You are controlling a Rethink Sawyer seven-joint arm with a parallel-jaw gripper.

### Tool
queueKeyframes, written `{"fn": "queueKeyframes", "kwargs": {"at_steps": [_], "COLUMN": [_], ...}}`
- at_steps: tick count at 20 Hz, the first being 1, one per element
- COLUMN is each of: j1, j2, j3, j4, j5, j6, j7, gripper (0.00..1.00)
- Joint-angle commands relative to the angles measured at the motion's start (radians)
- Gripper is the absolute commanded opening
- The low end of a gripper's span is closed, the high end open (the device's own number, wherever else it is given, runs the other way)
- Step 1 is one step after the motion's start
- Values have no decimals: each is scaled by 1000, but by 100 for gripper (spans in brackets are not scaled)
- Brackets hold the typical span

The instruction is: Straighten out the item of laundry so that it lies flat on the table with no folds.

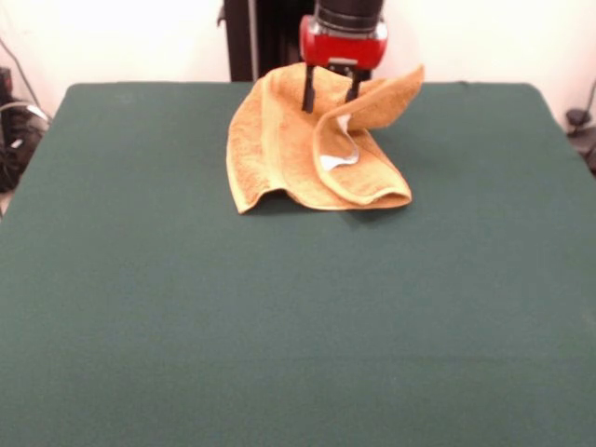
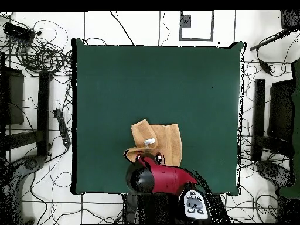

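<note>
1. The small golden-orange terry towel (image 1: 307, 149) lies crumpled near the far edge of the large desk (image 1: 279, 326) with its dark green felt-like top, right under the red and black gripper (image 1: 330, 102).
2. Its two dark fingers (image 1: 308, 93) stand fully open, tips down against raised cloth. They pinch no fold between them.
3. One side of the towel is folded over on itself, with a flap lifted beside the gripper. A small white tag (image 1: 337, 156) shows just below the fingers.
4. Handling, as I judge it: light, soft and limp, so it will drape and drag rather than slide stiffly. The nap may cling a little to the felt.
5. Best hold, I think: the free corner or hem of the lifted flap, then draw it outward from the gripper's spot.
6. Count: one towel, one tag, one gripper with two fingers, one desk.
</note>
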Motion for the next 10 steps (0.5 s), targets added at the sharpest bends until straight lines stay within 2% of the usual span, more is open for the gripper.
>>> {"fn": "queueKeyframes", "kwargs": {"at_steps": [1, 10], "j1": [-13, -23], "j2": [93, 115], "j3": [126, 136], "j4": [-27, -32], "j5": [5, -1], "j6": [-67, -92], "j7": [163, 162], "gripper": [100, 100]}}
